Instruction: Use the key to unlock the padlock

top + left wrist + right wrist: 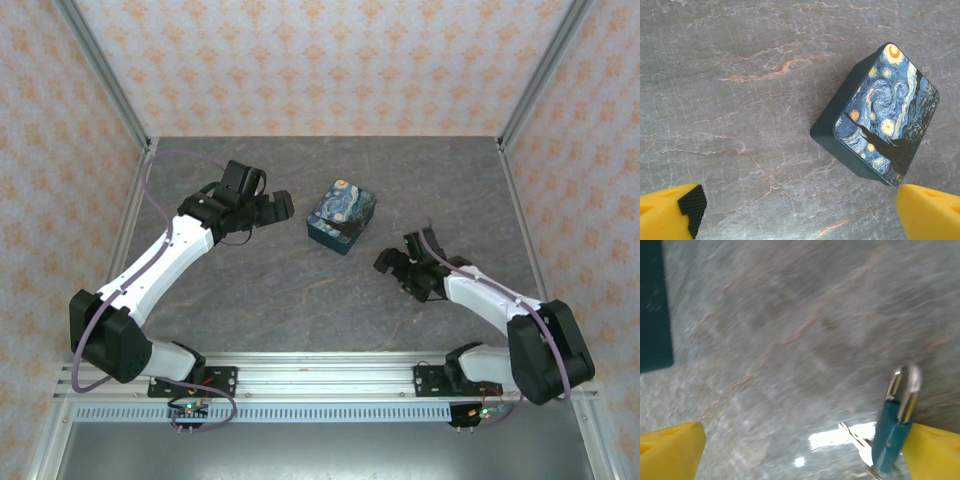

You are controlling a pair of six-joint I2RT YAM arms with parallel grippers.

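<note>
- The left claw (pixel 272 196) is hanging released over the far left part of the table (pixel 300 300), its jaws standing wide apart and gripping nothing.
- In the left wrist view, the left claw (pixel 800 215) is showing its two yellow fingers (pixel 670 212) at the bottom corners, with bare stone-patterned surface lying between them.
- The box (pixel 342 216), dark blue with a swirling starry-night print on its lid, is sitting near the middle of the table, just to the right of the left claw and apart from it.
- In the left wrist view, the box (pixel 885 117) is lying turned at an angle, above and to the right of the gap between the fingers.
- The right claw (pixel 396 254) is reaching low over the right side of the table, near the box. It is also released, with jaws spread wide and nothing held.
- The padlock (pixel 890 435), small and teal-blue, is lying on the table in the right wrist view, inside the spread of the right claw (pixel 800 450) and just beside the finger at the lower right. The blur is hiding whether they are touching.
- Its thin metal shackle is pointing toward the top of that view.
- The key (pixel 856 439), silvery, is lying right against the left side of the padlock body. The blur is hiding whether it is sitting in the lock.
</note>
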